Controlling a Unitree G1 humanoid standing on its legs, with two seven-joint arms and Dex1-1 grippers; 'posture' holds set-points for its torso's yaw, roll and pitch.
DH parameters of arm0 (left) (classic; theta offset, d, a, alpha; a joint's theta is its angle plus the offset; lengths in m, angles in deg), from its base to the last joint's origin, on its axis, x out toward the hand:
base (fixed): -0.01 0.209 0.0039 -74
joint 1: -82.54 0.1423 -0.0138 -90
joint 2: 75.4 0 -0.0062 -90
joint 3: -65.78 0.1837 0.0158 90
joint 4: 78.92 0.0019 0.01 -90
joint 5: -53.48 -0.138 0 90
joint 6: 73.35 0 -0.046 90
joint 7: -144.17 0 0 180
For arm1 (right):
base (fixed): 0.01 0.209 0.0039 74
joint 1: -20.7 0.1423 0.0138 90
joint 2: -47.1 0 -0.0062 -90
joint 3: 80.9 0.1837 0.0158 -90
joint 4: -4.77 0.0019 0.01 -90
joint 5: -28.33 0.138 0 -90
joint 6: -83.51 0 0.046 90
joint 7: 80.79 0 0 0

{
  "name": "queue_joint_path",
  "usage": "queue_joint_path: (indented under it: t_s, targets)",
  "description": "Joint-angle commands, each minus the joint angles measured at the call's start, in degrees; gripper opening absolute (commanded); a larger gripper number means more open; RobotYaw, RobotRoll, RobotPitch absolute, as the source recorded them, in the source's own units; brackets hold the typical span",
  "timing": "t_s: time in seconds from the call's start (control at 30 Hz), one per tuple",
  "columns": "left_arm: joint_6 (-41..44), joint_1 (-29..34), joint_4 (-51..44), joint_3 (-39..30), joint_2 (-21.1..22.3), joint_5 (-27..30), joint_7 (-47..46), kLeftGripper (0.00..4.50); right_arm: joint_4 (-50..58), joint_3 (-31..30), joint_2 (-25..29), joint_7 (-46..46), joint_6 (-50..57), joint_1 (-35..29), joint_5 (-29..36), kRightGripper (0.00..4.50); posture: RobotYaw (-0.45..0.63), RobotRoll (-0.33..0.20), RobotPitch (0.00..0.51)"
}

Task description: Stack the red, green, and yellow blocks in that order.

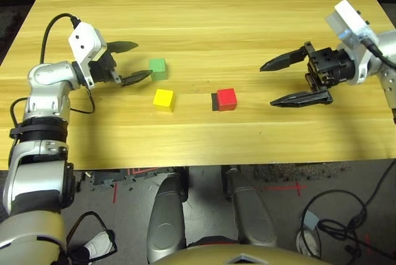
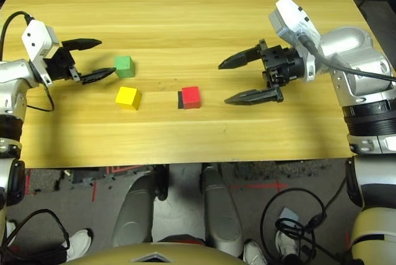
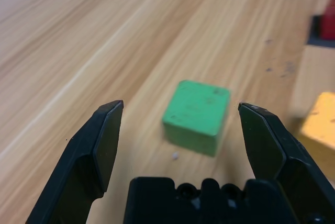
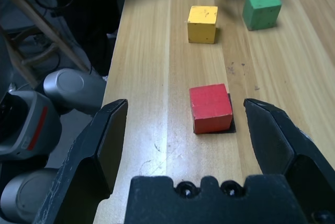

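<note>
While the pale wood surface (image 1: 204,36) is stretching across most of the scene, a grey floor (image 1: 204,215) is running below its near edge, with red tape marks and a looped black cable (image 1: 337,225) lying on it. Over the surface, the right end effector (image 1: 266,85) is spreading its fingers wide near the red block; the left end effector (image 1: 131,64) is also gaping wide, empty, near the green block (image 1: 158,69). The yellow block (image 1: 164,100) is sitting nearby, and the red block (image 1: 226,99) is resting partly over a flat black patch (image 1: 215,102).
</note>
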Motion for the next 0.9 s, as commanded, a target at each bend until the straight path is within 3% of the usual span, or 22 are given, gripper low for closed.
queue_joint_path:
  t_s: [0.03, 0.63, 0.9]
  targets:
    - [0.3, 0.3, 0.3, 0.9, -0.5, -0.2, 2.3, 4.5, 2.5, 1.4, 0.4, -0.4, 1.2, -1.4, 0.4, 4.48, -0.18, -0.179, 0.279]
    - [-5.8, -4.5, 12.8, 1.6, -1.6, -6.2, -0.9, 4.5, 8.3, 3.3, -0.6, -3.2, 5.1, -4.1, 2.4, 4.48, -0.21, -0.185, 0.287]
    - [-6.8, -4.5, 13.6, 2.3, -1.8, -7.8, -1.2, 4.5, 8.9, 3.5, -0.4, -3.7, 5.5, -4.4, 2.8, 4.48, -0.21, -0.19, 0.294]
